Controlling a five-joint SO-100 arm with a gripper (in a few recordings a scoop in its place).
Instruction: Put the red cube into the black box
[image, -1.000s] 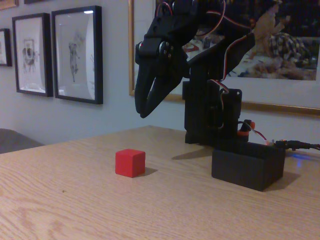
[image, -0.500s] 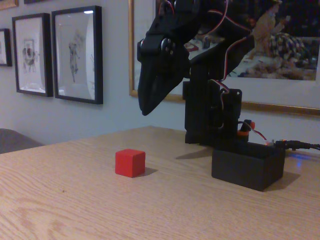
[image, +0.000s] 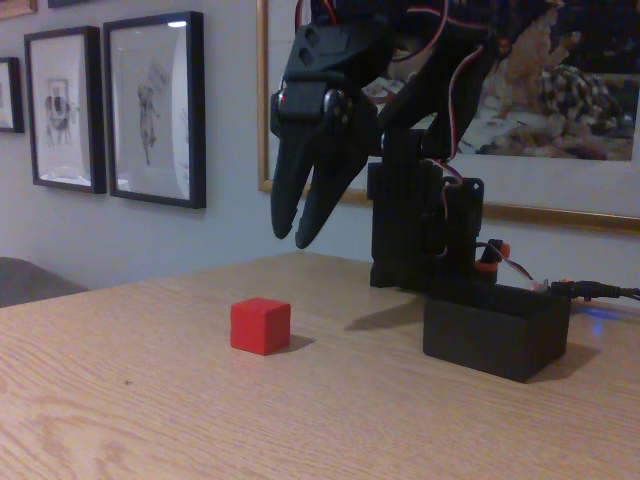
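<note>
Red cube (image: 260, 325): sits on the wooden counter (image: 150, 400), untouched. Hand (image: 291, 238): hangs above it, well clear, fingers parted a little, tips down, holding nothing. Black box (image: 495, 335): right of the cube, apart, before the arm's base (image: 420, 230). Framed pictures (image: 155, 110) on the wall behind.

Black arm bent forward, fingers (image: 283, 228) pointing down, seemingly slightly parted.

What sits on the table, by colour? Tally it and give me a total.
Red: 1, the cube
Black: 2, the box and the robot arm, its gripper open above the cube
Total: 3
</note>
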